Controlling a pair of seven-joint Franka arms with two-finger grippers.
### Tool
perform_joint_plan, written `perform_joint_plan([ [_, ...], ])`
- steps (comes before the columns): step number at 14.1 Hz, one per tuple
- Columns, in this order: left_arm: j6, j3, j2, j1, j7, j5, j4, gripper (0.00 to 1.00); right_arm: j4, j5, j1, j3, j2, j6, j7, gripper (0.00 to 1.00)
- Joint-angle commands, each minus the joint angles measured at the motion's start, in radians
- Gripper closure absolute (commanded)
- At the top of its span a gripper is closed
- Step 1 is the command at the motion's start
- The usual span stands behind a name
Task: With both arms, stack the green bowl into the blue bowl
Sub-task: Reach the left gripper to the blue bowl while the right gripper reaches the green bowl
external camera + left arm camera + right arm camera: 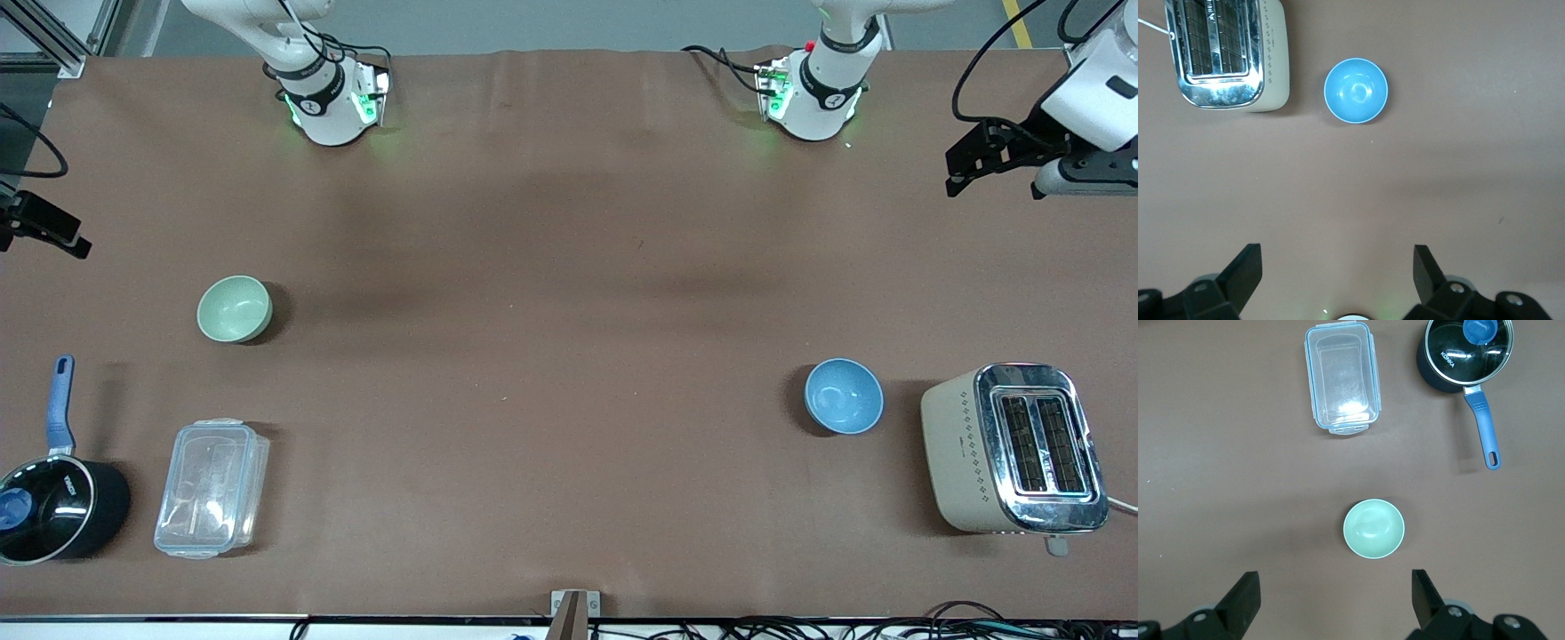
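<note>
Left gripper (pixel 1336 280) and right gripper (pixel 1335 603) hang high over bare table, fingers spread, holding nothing. The green bowl (pixel 235 308) sits toward the right arm's end, the blue bowl (pixel 844 396) beside the toaster (pixel 1013 449). Both look light, rigid and slick; pinch the rim.

We look down from the left wrist and see the brown table (pixel 1458 173). The blue bowl (pixel 1355 91) sits right way up on it, and nothing is inside it. Just beside the bowl stands a cream toaster (pixel 1228 53) with a shiny top and two slots. The two do not touch. The left gripper (pixel 1337 270) hangs above bare table with its two black fingers (pixel 1243 272) spread wide, holding nothing.
</note>
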Motion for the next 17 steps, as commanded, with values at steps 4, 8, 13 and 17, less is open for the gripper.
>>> perform_joint_plan([
  [4,0.001,-0.003,0.08,0.02,0.021,-0.013,0.053,0.0,-0.019,-0.015,0.002,-0.006,-0.03,-0.002,0.028,0.0],
  [8,0.219,0.0,0.216,0.031,0.012,0.001,-0.009,0.0,-0.019,-0.014,0.002,-0.01,-0.029,-0.002,0.028,0.0],
  [13,0.724,0.0,0.351,0.068,-0.005,0.11,-0.255,0.0,-0.03,-0.003,-0.001,-0.035,0.028,0.038,0.011,0.02],
  [17,0.902,0.0,0.497,0.099,-0.005,0.114,-0.284,0.0,-0.077,0.006,-0.003,-0.101,0.085,0.09,-0.009,0.03],
])
